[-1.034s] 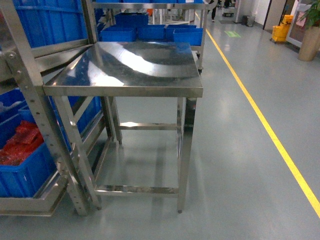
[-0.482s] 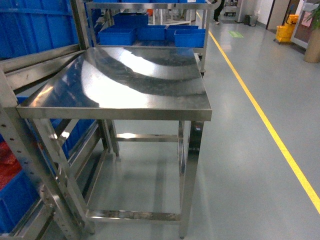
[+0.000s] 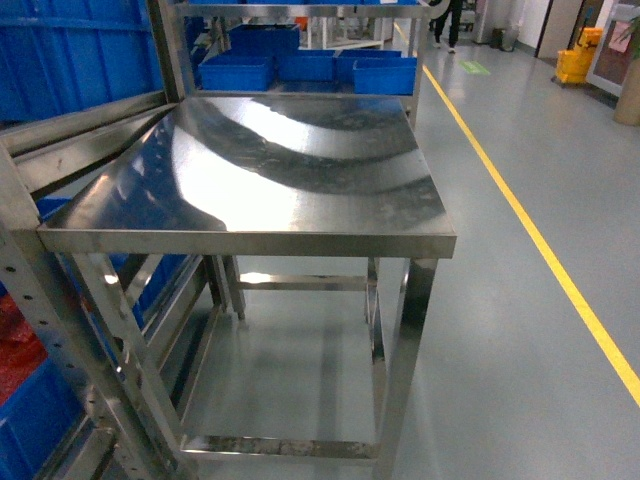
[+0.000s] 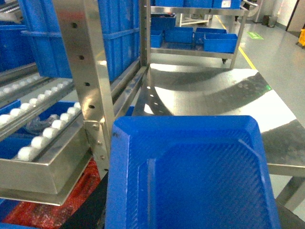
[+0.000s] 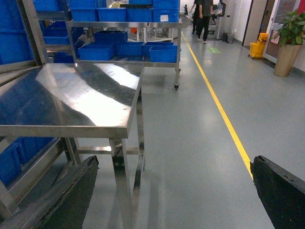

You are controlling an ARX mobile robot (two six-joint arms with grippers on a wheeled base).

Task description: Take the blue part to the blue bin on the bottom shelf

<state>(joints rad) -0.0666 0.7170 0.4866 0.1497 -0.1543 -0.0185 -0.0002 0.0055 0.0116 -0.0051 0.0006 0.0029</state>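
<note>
I am steering toward the roller rack (image 4: 43, 129) beside the shiny steel desk (image 3: 260, 180); left pincer grasping the blue plastic part (image 4: 190, 176), right pincer (image 5: 167, 191) released, so I am keeping the base slow.

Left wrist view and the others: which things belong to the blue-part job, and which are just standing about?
Job:
- blue plastic piece close to the left wrist camera, likely the blue part
- roller shelf

Standing about:
- steel table
- far blue bins
- red parts
- yellow floor line
</note>
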